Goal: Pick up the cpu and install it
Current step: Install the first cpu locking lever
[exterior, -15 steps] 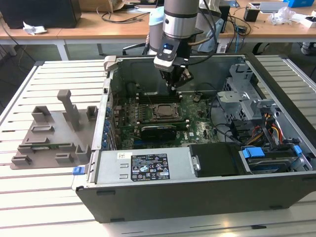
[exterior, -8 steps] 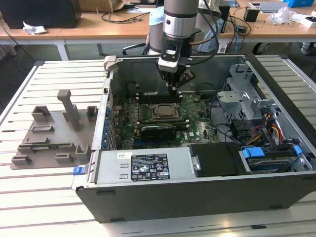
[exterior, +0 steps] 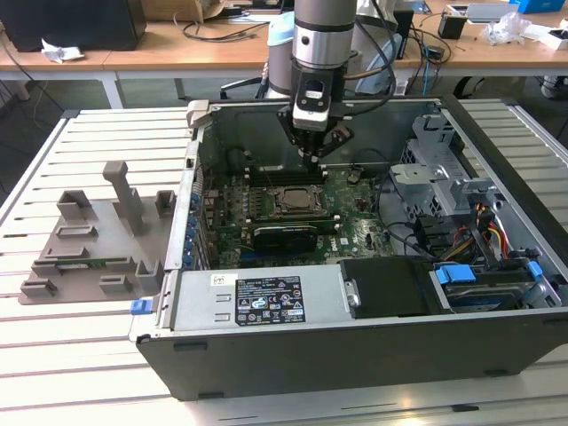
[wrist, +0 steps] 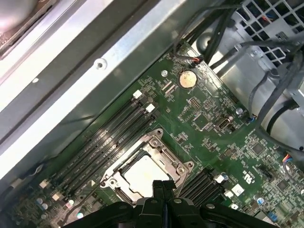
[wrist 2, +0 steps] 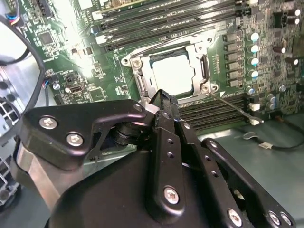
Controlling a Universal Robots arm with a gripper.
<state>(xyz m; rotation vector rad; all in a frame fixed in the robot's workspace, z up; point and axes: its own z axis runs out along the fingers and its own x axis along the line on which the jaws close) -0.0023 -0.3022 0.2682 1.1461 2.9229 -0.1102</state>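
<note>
Cpu (wrist 2: 172, 75) sits socketed in the green motherboard (wrist: 209, 118); clenched empty hand (wrist 2: 160, 97) above.

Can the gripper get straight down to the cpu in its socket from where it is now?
Probably yes. The gripper hangs inside the open case just above the cpu, which lies face up in the socket, with nothing between them. Its fingertips meet, holding nothing.
</note>
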